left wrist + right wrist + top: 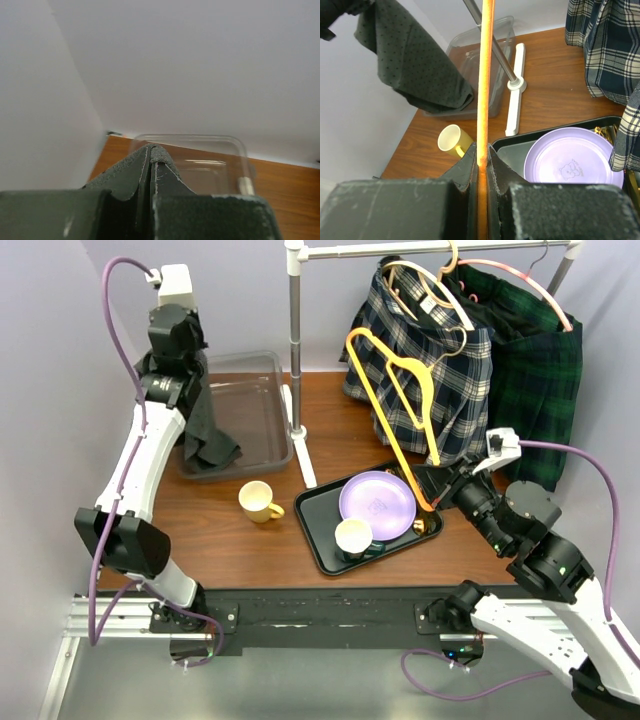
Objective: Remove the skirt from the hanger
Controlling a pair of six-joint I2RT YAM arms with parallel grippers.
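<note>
A dark grey dotted skirt hangs from my left gripper, which is shut on its top edge above the clear plastic bin; the hem droops into the bin. The skirt also shows at the upper left of the right wrist view. In the left wrist view the left gripper has its jaws pressed together, and a bit of the cloth shows at the fingertips there. The bare orange hanger leans up over the tray. My right gripper is shut on its lower bar, and the hanger runs straight up between the jaws.
A clothes rack stands behind the tray, with plaid skirts and a dark green one on hangers. A black tray holds a purple plate and a cup. A yellow mug sits to the tray's left.
</note>
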